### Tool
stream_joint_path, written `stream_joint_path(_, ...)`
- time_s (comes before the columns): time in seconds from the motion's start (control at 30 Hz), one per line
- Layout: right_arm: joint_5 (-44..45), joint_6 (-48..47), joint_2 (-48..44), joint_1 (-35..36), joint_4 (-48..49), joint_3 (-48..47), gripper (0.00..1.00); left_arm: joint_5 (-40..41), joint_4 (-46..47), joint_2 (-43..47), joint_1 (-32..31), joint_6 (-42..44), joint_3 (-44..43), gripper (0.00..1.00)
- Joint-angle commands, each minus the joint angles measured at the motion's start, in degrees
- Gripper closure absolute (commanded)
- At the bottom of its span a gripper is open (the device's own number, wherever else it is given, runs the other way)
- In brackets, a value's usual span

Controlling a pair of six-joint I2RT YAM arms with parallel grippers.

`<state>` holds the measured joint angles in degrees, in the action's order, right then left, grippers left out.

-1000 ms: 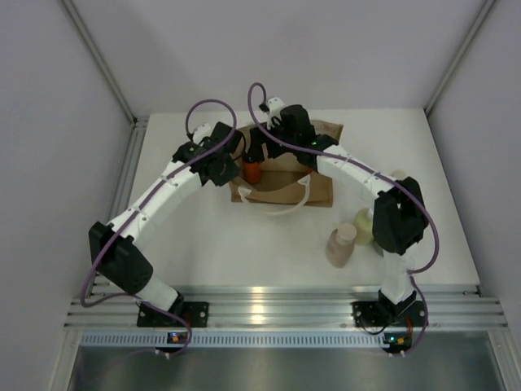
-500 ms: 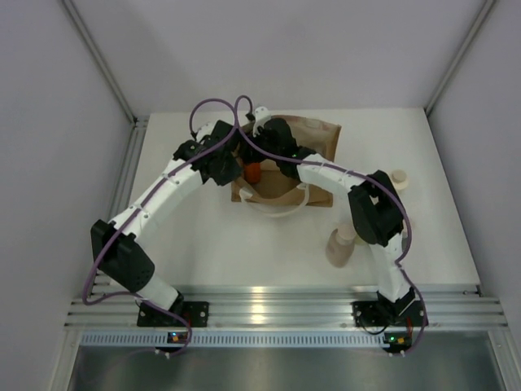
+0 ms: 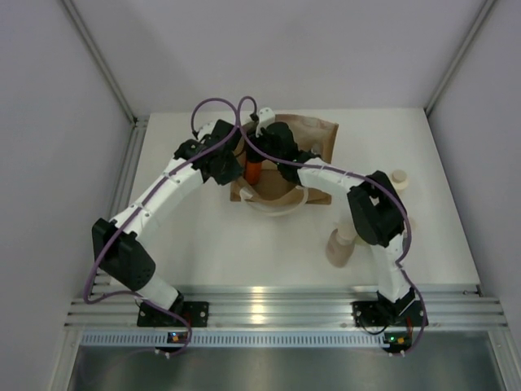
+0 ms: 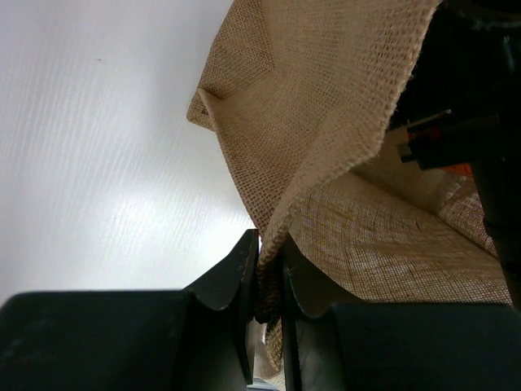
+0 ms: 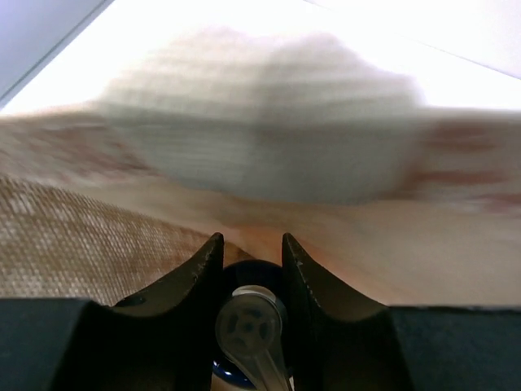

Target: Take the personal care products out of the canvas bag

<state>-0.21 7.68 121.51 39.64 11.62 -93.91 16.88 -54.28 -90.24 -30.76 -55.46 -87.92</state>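
The canvas bag [image 3: 316,135] lies at the back of the table with its mouth open upward. My left gripper [image 3: 235,169] is shut on the bag's woven edge [image 4: 269,269] and holds the mouth up. In the mouth stands an orange bottle [image 3: 253,172] with a blue cap [image 5: 244,277]. My right gripper [image 5: 251,244] is shut on that cap, both fingers against it. In the top view the right gripper [image 3: 259,156] sits right above the bottle. A pinkish-beige bottle [image 3: 340,247] and a cream bottle [image 3: 399,181] are out on the table.
The bag's white handles [image 3: 277,209] loop onto the table toward the front. The right arm's elbow [image 3: 376,216] hangs between the two loose bottles. Grey walls close in on the left, right and back; a metal rail [image 3: 269,305] runs along the front.
The right gripper has reached left into the bag's mouth and shut on the orange bottle's blue cap. The left gripper has kept its hold on the bag's edge.
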Motion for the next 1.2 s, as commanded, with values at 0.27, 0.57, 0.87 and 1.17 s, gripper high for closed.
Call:
stream_joint_path(0.27,0.6,0.8,-17.4,-0.6,4.5,5.9,1.00,-1.2,-3.4,-4.3,1.1,1.6,-3.0,1.00)
stream_joint_path(0.57,-1.3,0.0,-29.0,-1.2,-2.2,4.1,1.00,-1.6,-3.4,-5.2,1.5,1.1,-4.3,1.00)
stream_joint_path(0.87,-9.6,-4.2,-44.2,-1.3,-15.0,2.2,1.00,-0.5,-3.4,-6.4,1.7,2.4,-5.7,1.00)
stream_joint_path(1.17,-16.9,-6.6,-59.3,0.3,-25.7,15.6,1.00,-0.6,-3.4,-7.4,1.8,7.7,-8.0,1.00)
